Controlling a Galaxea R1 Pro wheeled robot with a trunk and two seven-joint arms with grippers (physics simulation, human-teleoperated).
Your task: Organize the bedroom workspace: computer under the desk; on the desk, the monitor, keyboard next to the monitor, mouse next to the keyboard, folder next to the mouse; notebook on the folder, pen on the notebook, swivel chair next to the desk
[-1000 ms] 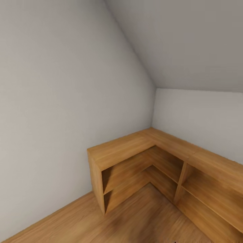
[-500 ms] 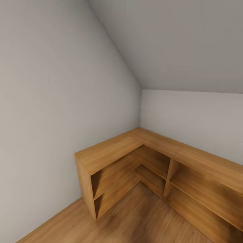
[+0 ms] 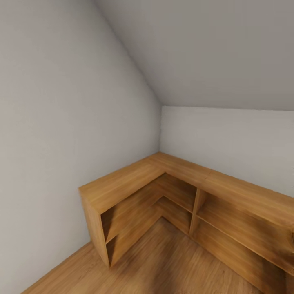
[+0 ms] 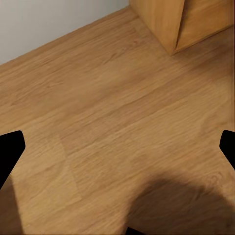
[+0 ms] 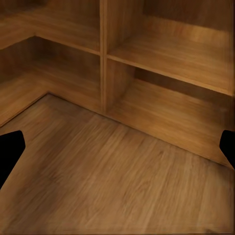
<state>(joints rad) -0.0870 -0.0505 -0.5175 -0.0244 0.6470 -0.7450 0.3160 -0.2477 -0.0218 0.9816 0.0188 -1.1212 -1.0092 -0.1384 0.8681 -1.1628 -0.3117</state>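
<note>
A low L-shaped wooden shelf unit fills the bedroom corner under grey walls and a sloped ceiling. Above the wood floor, the left gripper and right gripper hang with fingers spread apart, grasping nothing.

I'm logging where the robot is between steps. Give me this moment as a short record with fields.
place: corner of a room with grey walls and a sloped ceiling
furniture: low L-shaped wooden shelf unit along both walls, open compartments
floor: light wood floor
left gripper: open, above bare floor
right gripper: open, facing the shelf compartments
</note>
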